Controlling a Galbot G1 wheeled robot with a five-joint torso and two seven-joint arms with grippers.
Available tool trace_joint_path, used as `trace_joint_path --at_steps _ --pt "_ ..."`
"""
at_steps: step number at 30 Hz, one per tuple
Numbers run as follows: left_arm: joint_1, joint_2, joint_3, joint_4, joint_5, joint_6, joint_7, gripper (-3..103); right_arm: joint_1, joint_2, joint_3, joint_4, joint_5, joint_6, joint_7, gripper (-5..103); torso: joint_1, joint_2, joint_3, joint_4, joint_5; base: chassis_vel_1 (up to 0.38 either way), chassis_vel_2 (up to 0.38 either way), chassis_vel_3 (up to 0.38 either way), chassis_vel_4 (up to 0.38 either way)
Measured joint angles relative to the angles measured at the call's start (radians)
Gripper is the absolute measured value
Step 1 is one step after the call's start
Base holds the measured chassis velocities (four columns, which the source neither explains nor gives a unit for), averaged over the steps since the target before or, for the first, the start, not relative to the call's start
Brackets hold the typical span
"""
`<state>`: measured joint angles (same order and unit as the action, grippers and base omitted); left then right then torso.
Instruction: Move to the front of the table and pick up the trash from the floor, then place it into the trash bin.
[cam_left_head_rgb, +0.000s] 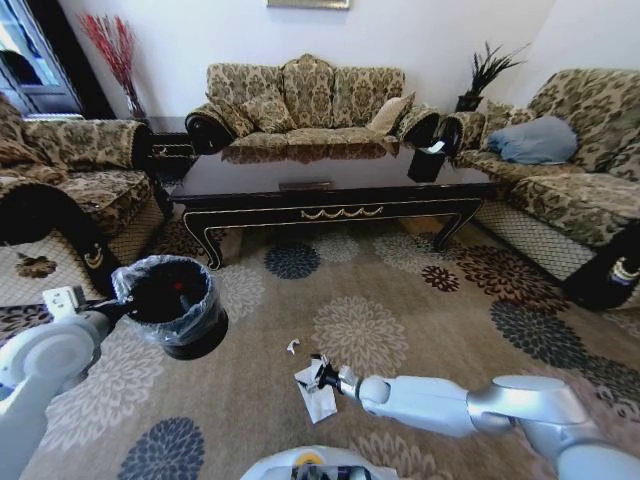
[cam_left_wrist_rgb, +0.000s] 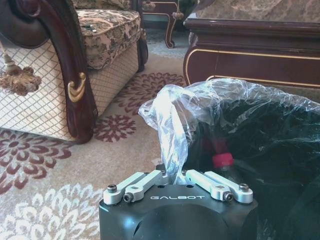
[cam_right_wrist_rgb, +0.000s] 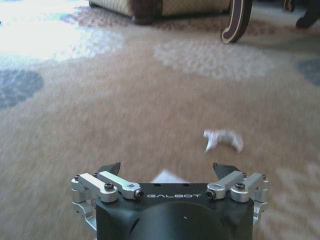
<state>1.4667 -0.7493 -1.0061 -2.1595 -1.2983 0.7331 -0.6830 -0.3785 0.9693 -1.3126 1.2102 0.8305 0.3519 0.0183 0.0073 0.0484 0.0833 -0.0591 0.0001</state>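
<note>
I'm looking into a home living room: patterned upholstered sofas (cam_left_head_rgb: 305, 100) with dark carved wooden arms stand on three sides of a long, glossy dark coffee table (cam_left_head_rgb: 330, 175) with gold scroll trim. The floor (cam_left_head_rgb: 420, 300) is carpeted wall to wall in beige with big round flower medallions. A vase of red branches (cam_left_head_rgb: 115, 55) and a dark potted plant (cam_left_head_rgb: 485, 75) stand in the back corners against plain white walls.

You see the red cap (cam_left_wrist_rgb: 223, 160) of the bottle inside the trash bin (cam_left_wrist_rgb: 270, 135) and part of its body. The right hand (cam_right_wrist_rgb: 167, 170) covers most of the folded paper (cam_right_wrist_rgb: 167, 176), and the small white scrap (cam_right_wrist_rgb: 223, 139) is blurred.
</note>
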Motion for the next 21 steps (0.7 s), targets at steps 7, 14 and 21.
trace_joint_path --at_steps 7,14,21 --pt "0.028 -0.009 -0.036 0.002 0.011 -0.003 0.017 3 -0.021 -0.012 -0.003 -0.061 0.037 0.015 -0.109 100 0.0 0.0 0.0 0.0 0.0 0.0 0.0 0.0 0.0" --pt "0.019 -0.005 -0.024 0.011 0.017 -0.004 0.02 3 -0.047 -0.009 0.013 -0.132 0.005 0.025 -0.15 100 0.0 0.0 0.0 -0.0001 0.0 0.0 0.0 0.0 0.0" --pt "0.003 -0.006 0.006 0.021 0.03 -0.005 0.019 3 -0.06 0.0 0.022 -0.167 -0.002 0.024 -0.163 100 0.0 0.0 0.0 0.0001 -0.0001 0.0 0.0 0.0 0.0"
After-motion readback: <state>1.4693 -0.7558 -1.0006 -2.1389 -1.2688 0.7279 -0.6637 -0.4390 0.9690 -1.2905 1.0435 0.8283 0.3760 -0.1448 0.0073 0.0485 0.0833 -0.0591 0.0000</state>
